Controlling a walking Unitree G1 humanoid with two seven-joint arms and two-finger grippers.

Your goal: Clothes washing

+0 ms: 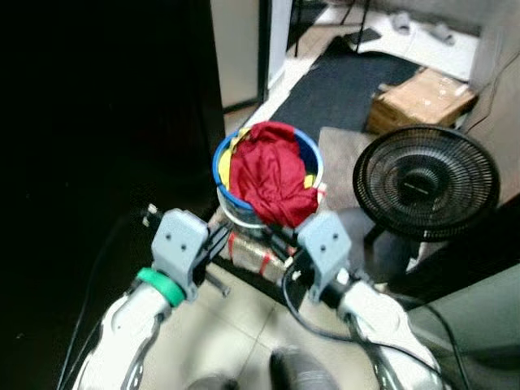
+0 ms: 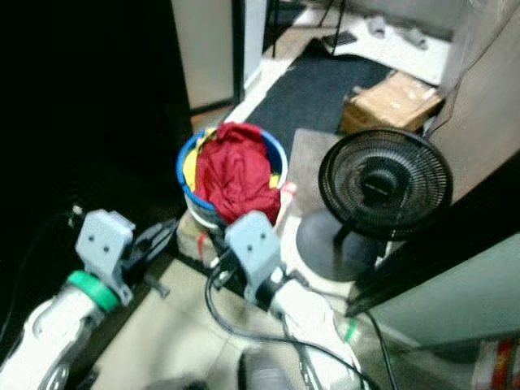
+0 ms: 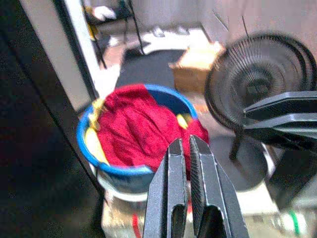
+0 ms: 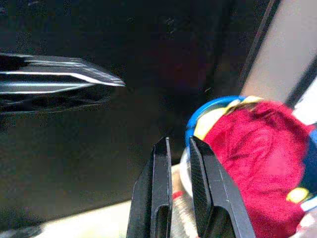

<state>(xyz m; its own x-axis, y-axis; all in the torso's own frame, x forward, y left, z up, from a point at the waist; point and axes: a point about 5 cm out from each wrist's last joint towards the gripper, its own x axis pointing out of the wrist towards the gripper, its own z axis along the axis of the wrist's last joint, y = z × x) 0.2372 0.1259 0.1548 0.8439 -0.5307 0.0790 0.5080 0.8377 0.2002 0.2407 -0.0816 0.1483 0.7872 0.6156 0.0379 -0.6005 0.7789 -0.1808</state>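
A blue round basket stands on the floor ahead, raised on a low block with red bands. A red garment is heaped in it and spills over the near rim, with yellow cloth beneath it. My left gripper hovers just in front of the basket on the left, fingers shut on nothing. My right gripper faces it from the right at the same height, slightly open and empty. In the left wrist view the shut fingertips point at the basket's near rim.
A black floor fan stands close to the basket's right. A tall dark cabinet rises on the left. Behind lie a dark mat and a cardboard box. A black cable hangs from my right arm.
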